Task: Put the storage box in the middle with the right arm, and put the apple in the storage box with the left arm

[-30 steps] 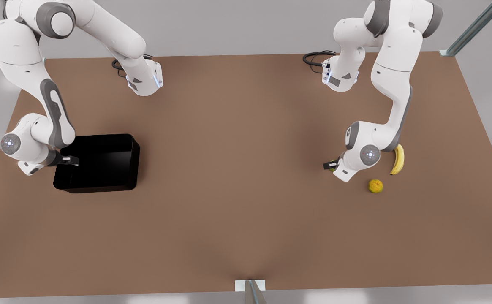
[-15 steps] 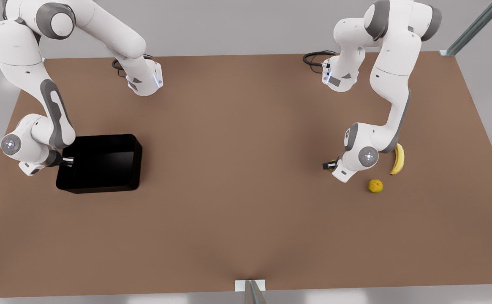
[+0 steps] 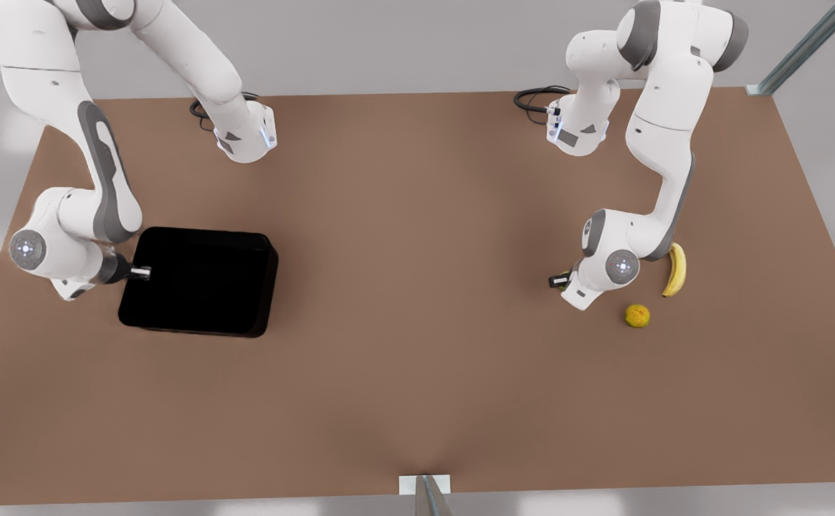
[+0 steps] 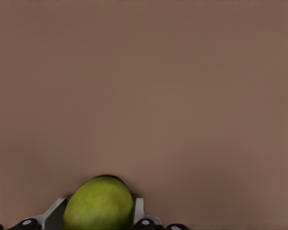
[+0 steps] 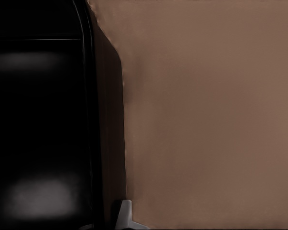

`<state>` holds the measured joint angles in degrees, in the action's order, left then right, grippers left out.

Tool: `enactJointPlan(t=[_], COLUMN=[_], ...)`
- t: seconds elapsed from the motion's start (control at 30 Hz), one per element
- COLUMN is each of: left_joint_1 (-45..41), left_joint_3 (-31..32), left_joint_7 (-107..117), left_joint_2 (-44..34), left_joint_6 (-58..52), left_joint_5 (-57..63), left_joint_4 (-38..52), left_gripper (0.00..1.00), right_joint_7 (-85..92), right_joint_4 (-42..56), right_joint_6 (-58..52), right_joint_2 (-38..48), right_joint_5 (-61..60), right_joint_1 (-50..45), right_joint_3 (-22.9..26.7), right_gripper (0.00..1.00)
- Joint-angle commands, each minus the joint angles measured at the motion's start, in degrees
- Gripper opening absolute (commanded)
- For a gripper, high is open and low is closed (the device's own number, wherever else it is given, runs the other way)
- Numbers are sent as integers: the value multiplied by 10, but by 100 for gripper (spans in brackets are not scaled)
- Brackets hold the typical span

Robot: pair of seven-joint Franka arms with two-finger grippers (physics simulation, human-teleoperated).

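Meanwhile, the box [image 3: 202, 283] wall is clamped by the right gripper [image 3: 139, 273], while the apple [image 4: 100, 205] is grasped by the left gripper [image 4: 98, 218].

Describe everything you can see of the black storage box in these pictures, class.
The storage box is a glossy black, plastic-looking rectangular bin with rounded corners, low walls and an open, empty inside. It is held upright just above the brown table, toward the front view's left, slightly turned. The right gripper is shut on its wall at the front view's left.
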<state>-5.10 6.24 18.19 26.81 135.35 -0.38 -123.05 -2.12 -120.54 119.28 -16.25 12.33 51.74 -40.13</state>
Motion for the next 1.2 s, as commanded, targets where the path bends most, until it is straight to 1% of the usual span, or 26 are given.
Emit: enactJointPlan(t=[0.0,0.07,0.1,0.17,0.23,0.27,0.33,0.37,0.4,0.43,0.47,0.53,0.57,0.63,0.77,0.83,0.87,0.97,1.03,1.07,1.13,1.17], left_joint_1=[0,0,0,0,0,1,0,0,0,0,0,0,0,0,0,-2,-2,-8,-38,-54,-84,-93], left_joint_3=[0,1,1,1,1,1,1,1,1,1,1,1,1,2,2,6,14,34,60,70,90,98], left_joint_7=[0,0,0,0,0,0,1,0,1,1,1,1,1,6,9,20,40,103,215,272,349,367], left_joint_2=[0,0,0,1,2,2,3,3,3,3,3,4,2,-4,-14,-26,-27,-26,-7,7,56,80], left_joint_6=[0,0,0,0,1,1,1,1,1,1,1,1,1,-2,-9,-11,-25,-133,-162,-165,-164,-163], left_joint_5=[0,0,0,0,0,0,0,0,0,0,0,0,0,0,0,-1,-1,0,0,-1,0,2], left_joint_4=[0,0,0,0,1,1,1,1,1,1,1,1,1,1,1,1,15,118,203,250,336,365], left_gripper=[70,67,67,67,67,67,67,67,67,67,67,67,67,67,67,67,67,67,67,67,67,67], right_joint_7=[-13,-83,-106,-131,-216,-257,-293,-319,-322,-337,-346,-358,-387,-408,-399,-381,-382,-381,-381,-381,-380,-379], right_joint_4=[0,0,0,2,48,74,119,146,168,195,226,271,284,304,344,344,344,344,345,345,343,342], right_joint_6=[-4,-5,-5,2,-3,-3,-1,-1,-1,0,-1,-1,2,4,21,40,49,49,38,11,-62,-107], right_joint_2=[0,-10,-11,-16,-46,-71,-112,-140,-150,-171,-201,-230,-247,-265,-318,-324,-332,-331,-315,-297,-255,-230], right_joint_5=[1,-5,-26,-73,-84,-83,-83,-78,-82,-82,-79,-81,-80,-80,-60,-49,-42,-36,-38,-40,-42,-42], right_joint_1=[0,-12,-28,-106,-196,-252,-340,-364,-423,-465,-482,-528,-545,-582,-589,-589,-589,-588,-571,-558,-470,-421], right_joint_3=[-12,-75,-102,-101,-98,-86,-39,-37,9,37,39,65,66,86,88,88,88,88,82,74,11,-17], right_gripper=[21,21,21,21,21,21,21,21,21,21,21,21,21,21,21,21,100,100,100,100,100,100])
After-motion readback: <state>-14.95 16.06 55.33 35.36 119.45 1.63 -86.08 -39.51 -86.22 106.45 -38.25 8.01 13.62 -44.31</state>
